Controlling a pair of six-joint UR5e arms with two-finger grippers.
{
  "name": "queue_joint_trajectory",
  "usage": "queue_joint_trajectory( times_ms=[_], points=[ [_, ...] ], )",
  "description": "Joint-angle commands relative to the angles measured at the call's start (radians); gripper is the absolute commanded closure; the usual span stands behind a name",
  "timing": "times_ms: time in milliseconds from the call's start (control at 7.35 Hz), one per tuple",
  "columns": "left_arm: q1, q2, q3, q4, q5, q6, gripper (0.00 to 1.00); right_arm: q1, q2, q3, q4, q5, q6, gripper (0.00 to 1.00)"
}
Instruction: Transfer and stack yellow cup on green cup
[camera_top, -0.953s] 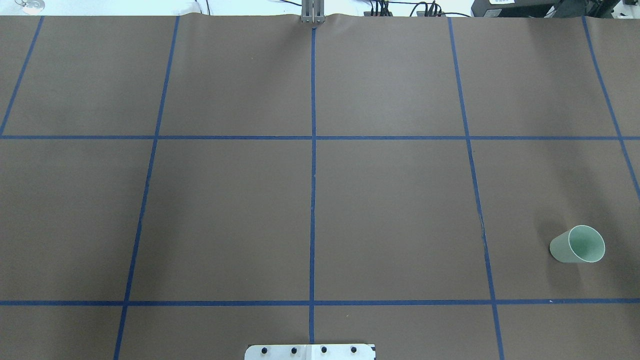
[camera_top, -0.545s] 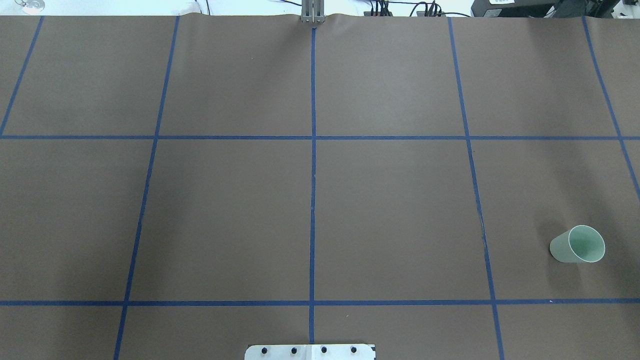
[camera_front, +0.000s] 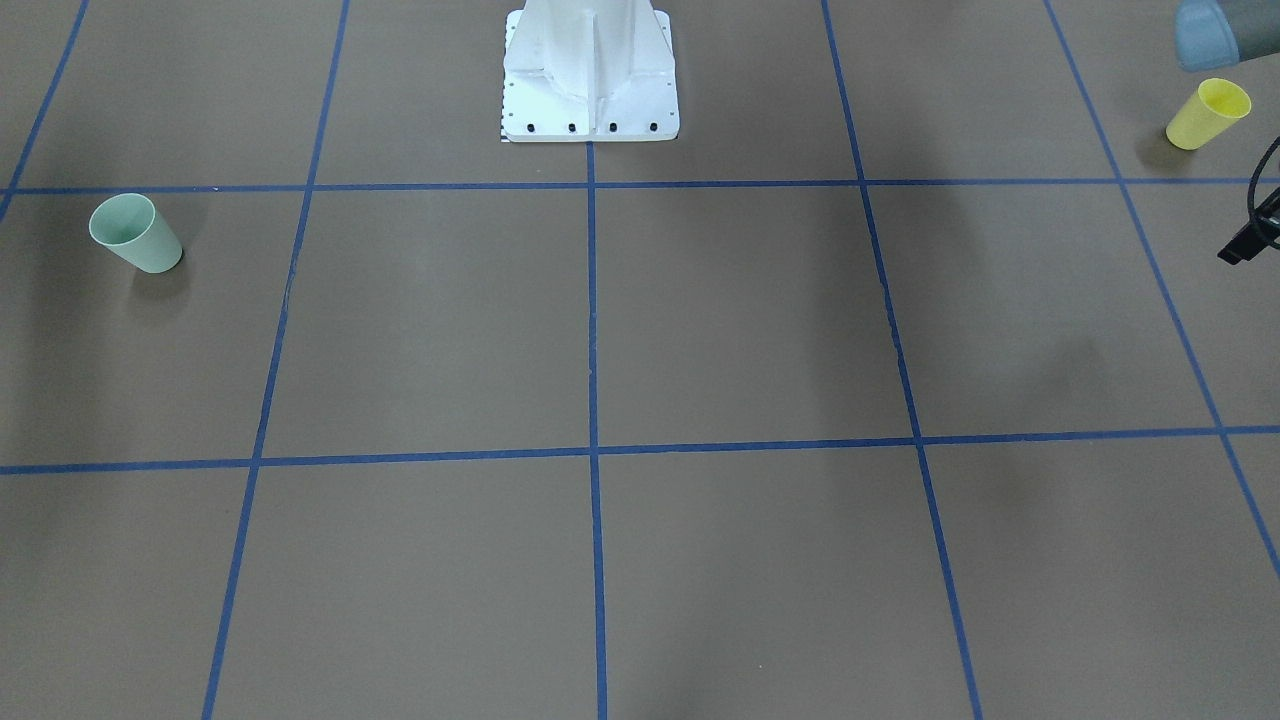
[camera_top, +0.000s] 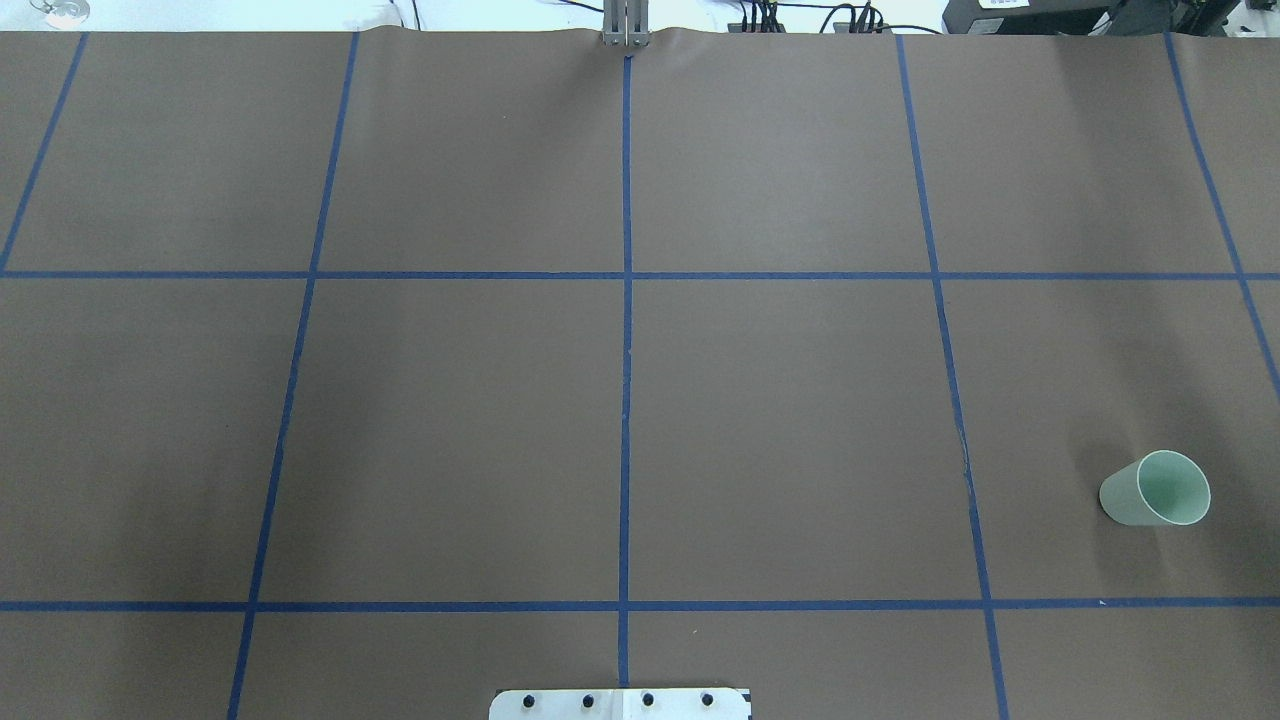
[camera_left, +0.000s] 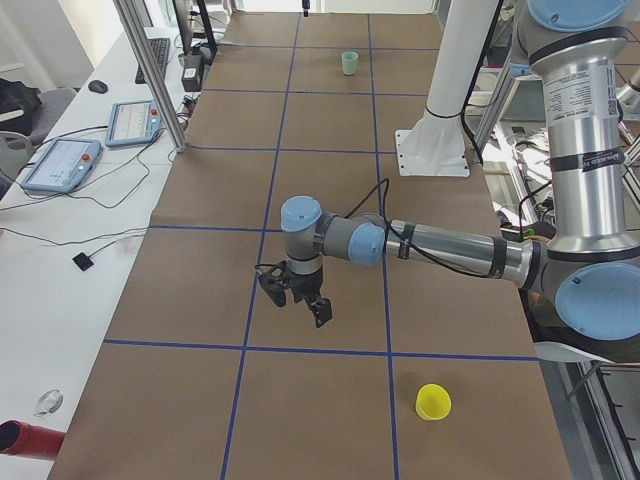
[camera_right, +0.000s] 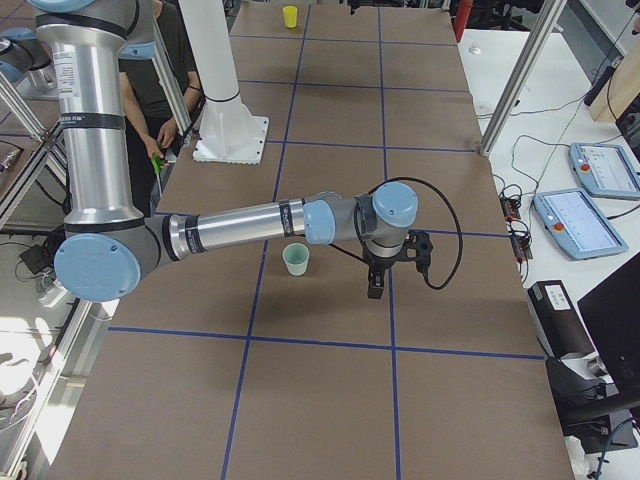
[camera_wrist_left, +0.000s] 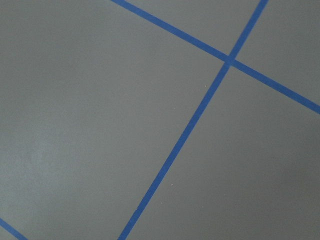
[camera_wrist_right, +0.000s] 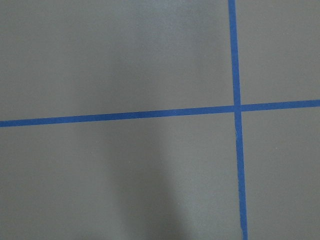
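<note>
Exterior left shows the left arm (camera_left: 440, 245) stretched low over the tabletop (camera_left: 190, 300), its pincer (camera_left: 297, 300) pointing down, apart from the yellow cup (camera_left: 433, 402). The right arm (camera_right: 240, 225) reaches likewise, with its pincer (camera_right: 376, 285) near the green cup (camera_right: 296, 259). Both pincers are open and empty.

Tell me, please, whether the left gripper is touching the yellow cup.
Apart. In the exterior left view the left gripper hangs over the table, with a plain stretch of brown surface between it and the yellow cup.

Neither the left end effector (camera_left: 303, 303) nor right end effector (camera_right: 375, 288) is closed.
</note>
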Motion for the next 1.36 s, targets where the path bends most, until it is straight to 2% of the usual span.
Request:
queue_joint_trajectory(
  times_ms=[0,272,408,681,953,1225],
  points=[
    [0.185,0.018,0.0,0.001,0.21,-0.373,0.0,-0.041,0.0,0.0,0.011,-0.002,-0.003,0.0],
    [0.303,0.146,-0.003,0.014,0.379,-0.63,0.0,-0.08,0.0,0.0,0.011,-0.005,0.002,0.0],
    [0.392,0.169,0.0,0.035,0.41,-0.793,0.0,-0.094,0.004,0.006,0.012,-0.008,0.002,0.0],
    [0.553,0.17,0.005,0.221,0.424,-1.132,0.0,-0.107,0.006,0.008,0.024,-0.007,0.006,0.0],
    [0.658,0.17,0.008,0.396,0.417,-1.367,0.0,-0.129,0.007,0.009,0.03,-0.007,0.014,0.0],
    [0.761,0.171,0.047,0.438,0.397,-1.57,0.01,-0.132,0.007,0.011,0.032,-0.004,0.022,0.0]
  ],
)
